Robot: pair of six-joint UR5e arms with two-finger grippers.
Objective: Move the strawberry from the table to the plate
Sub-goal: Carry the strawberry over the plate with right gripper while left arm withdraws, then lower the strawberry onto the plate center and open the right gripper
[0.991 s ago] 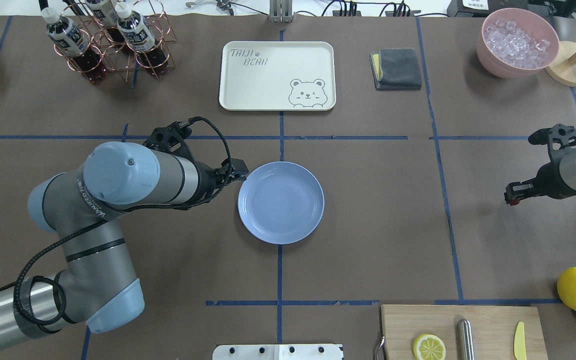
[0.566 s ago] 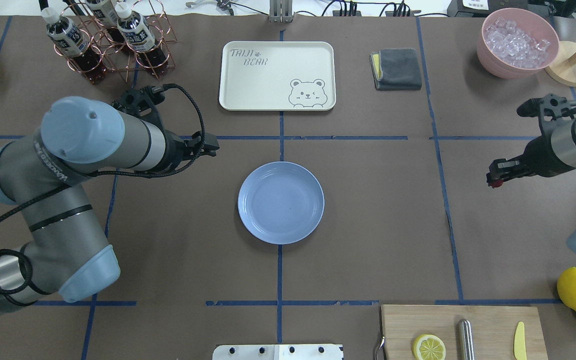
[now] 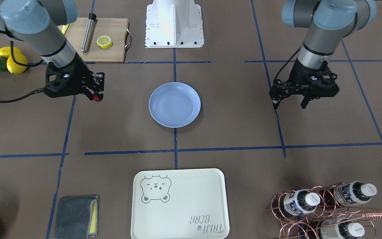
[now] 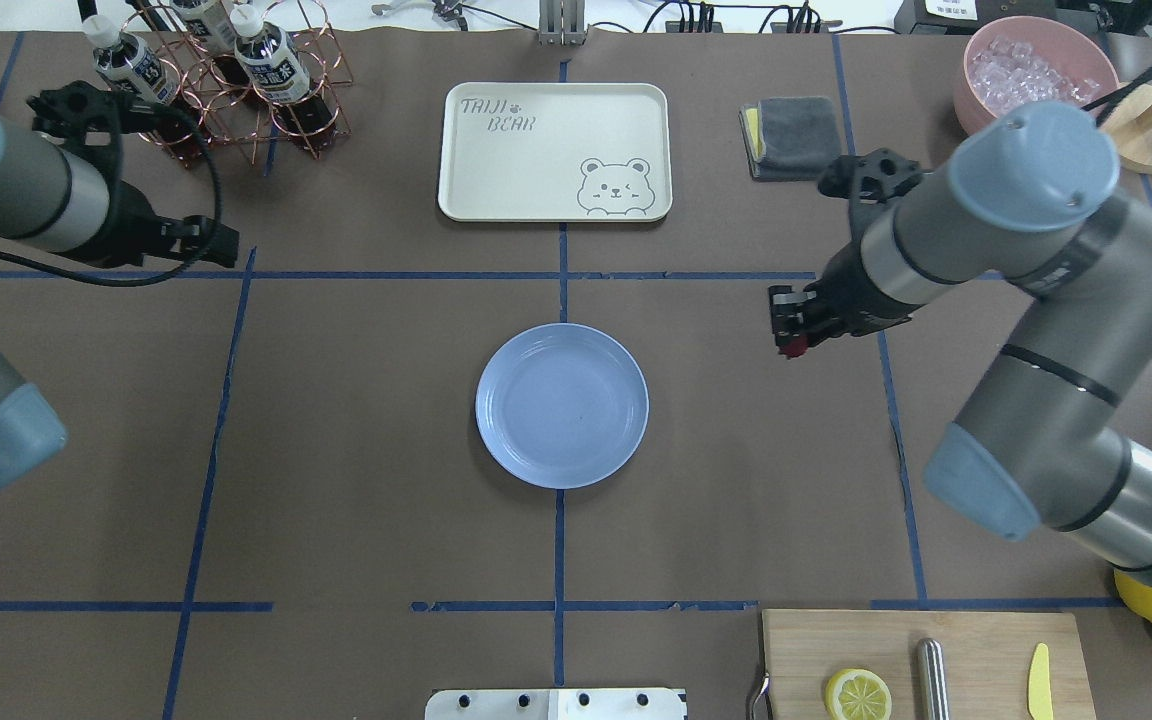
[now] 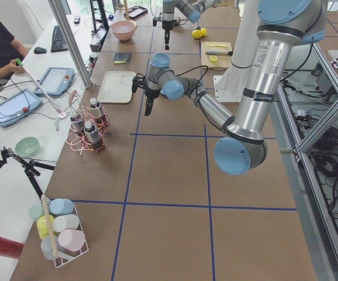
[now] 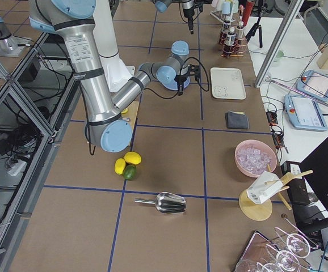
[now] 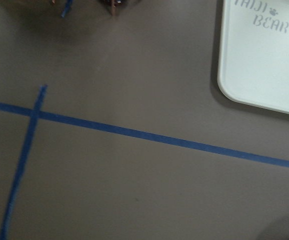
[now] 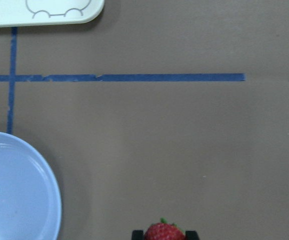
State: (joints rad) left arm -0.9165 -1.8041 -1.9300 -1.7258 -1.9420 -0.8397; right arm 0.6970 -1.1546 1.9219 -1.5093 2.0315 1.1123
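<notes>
strawberry [image 3: 96, 97] 1 | plate [image 3: 174, 104] 1 | tray [image 3: 184, 205] 1 | bottles [image 3: 298, 202] 3 | whole lemons [image 3: 17, 63] 2 | cutting board [image 3: 108, 54] 1 | cloth [image 3: 73, 215] 1

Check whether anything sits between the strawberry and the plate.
Nothing visible does. The right claw holds the strawberry off to the side of the plate, and only bare table lies between them.

A pale blue plate [image 4: 562, 405] sits on a brown table [image 4: 366, 450] gridded with blue tape. To the plate's right and a little beyond it, the right gripper [image 4: 790, 338] holds a small red strawberry [image 4: 793, 348], clear of the plate. The left gripper [image 4: 224, 245] hangs well to the plate's left.
</notes>
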